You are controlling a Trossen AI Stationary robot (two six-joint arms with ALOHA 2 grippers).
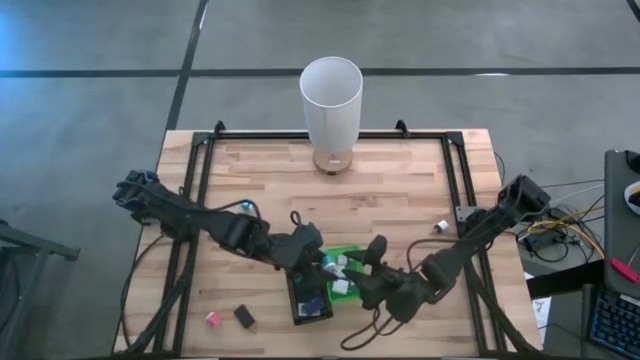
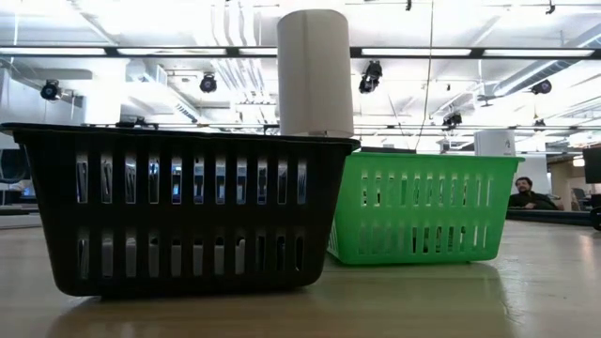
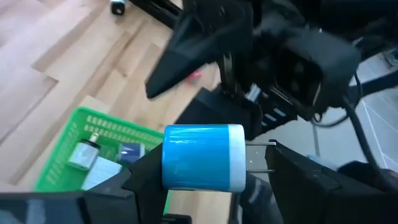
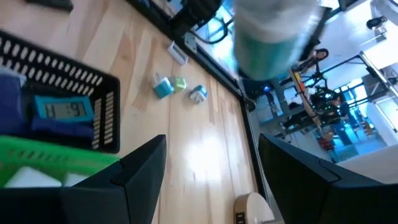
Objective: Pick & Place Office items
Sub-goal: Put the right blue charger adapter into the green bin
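One wooden counter (image 1: 400,190) holds one tall white cylinder (image 1: 331,100) and two baskets: a black one (image 1: 300,300) and a green one (image 1: 346,250) beside it, each with small office items inside. The left hand (image 3: 205,180) pinches a blue plug block (image 3: 202,157) above the baskets. The right hand (image 4: 211,168) is spread, empty. One pink block (image 1: 212,319) and one black block (image 1: 244,317) lie loose on the counter.

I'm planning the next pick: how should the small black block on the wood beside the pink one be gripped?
Grip the black block across its narrower sides, from straight above: it lies flat and slanted on bare wood, with the pink block apart on one side and the black basket on the other. The open right tool is free; the left tool holds a blue plug.
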